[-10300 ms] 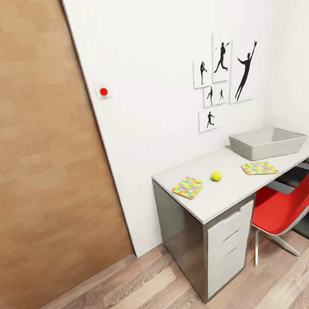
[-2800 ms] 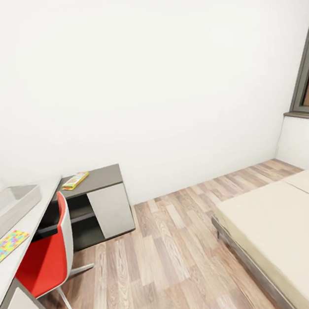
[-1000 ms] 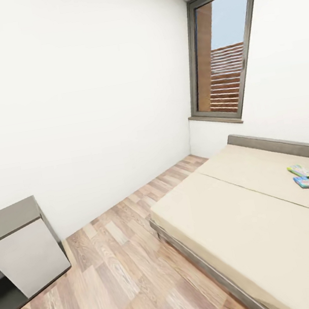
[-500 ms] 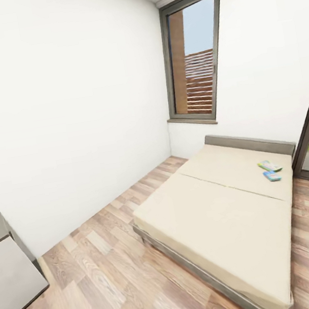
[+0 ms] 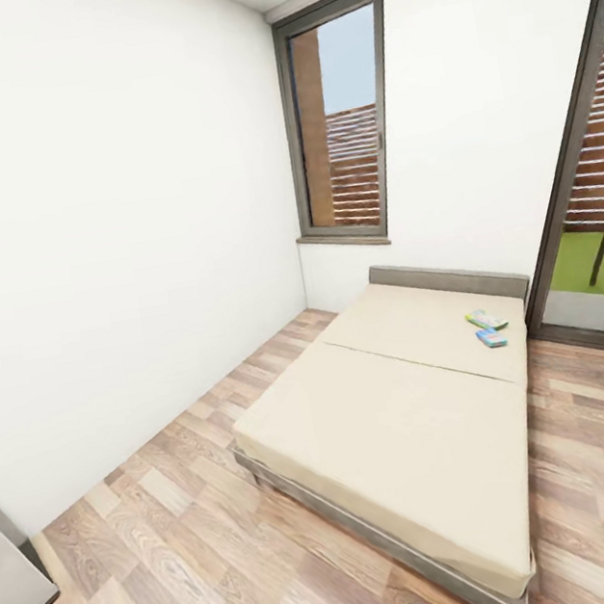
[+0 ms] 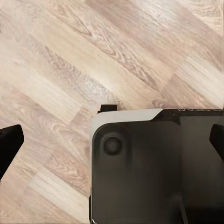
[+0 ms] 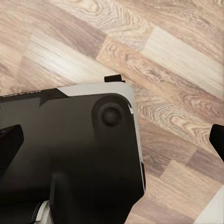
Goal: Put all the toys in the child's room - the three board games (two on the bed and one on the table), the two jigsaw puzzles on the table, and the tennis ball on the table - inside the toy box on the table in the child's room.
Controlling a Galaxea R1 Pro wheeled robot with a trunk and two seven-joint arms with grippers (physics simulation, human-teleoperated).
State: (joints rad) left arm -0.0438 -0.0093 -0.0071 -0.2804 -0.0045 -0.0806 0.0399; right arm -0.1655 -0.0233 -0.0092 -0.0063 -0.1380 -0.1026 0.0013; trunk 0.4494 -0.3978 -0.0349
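The bed (image 5: 407, 412), a wide cream mattress with a grey headboard, fills the middle of the head view. Two board games lie near its headboard end: a pale green one (image 5: 486, 319) and a blue one (image 5: 491, 338) just in front of it. A corner of the table (image 5: 14, 587) shows at the lower left edge. The toy box, jigsaw puzzles and tennis ball are out of view. My left gripper (image 6: 112, 140) hangs open over the wooden floor and my own dark base, its fingertips (image 6: 9, 145) far apart. My right gripper (image 7: 112, 137) is likewise open and holds nothing.
A tall window (image 5: 342, 120) stands behind the bed's head. A glass door (image 5: 589, 208) is at the right. White walls close the left and back. Wooden floor (image 5: 180, 516) runs between the wall and the bed, and past the bed's right side.
The camera has swung right: the desk slid off the left edge and the bed with its two games came to the middle. Nothing in the room moved.
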